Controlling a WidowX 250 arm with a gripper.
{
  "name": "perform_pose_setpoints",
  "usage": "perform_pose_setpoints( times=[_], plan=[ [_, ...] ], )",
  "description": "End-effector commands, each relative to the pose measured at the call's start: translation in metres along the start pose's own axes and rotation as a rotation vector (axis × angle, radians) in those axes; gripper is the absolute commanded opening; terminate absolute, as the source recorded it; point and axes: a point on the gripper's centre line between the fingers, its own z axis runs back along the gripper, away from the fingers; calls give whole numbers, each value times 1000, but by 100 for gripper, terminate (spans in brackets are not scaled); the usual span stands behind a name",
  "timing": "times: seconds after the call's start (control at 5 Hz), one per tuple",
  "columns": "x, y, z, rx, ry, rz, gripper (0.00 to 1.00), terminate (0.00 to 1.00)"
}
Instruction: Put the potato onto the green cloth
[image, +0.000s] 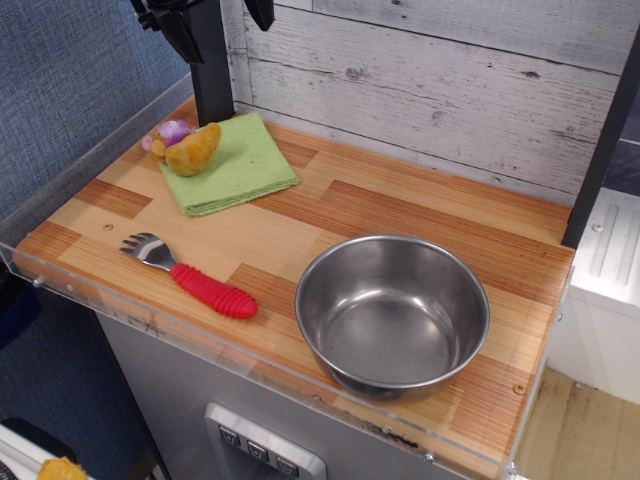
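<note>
I see the potato (187, 147) resting on the green cloth's (235, 165) left edge, tuft overhanging. Bare wood separates the fork (190, 276) from the steel bowl (392, 316). The gripper (215, 15) is cropped overhead; I can't tell its grip.

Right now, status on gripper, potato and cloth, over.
Gripper raised at top edge, empty, jaw state unclear. Potato resting on green cloth, tuft over the left edge. Fork and steel bowl well apart.

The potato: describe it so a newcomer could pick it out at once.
On the wooden counter, look to the far left corner, where the green cloth lies. The potato sits on the cloth's left edge: a small mustard-brown plush lump with a purple-pink tuft, the only soft toy there.
</note>
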Motion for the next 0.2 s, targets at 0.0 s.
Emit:
perform_pose_setpoints(
  times=[0.0],
  plan=[
    [-4,9,26,-28,-48,3,100,100]
  ],
)
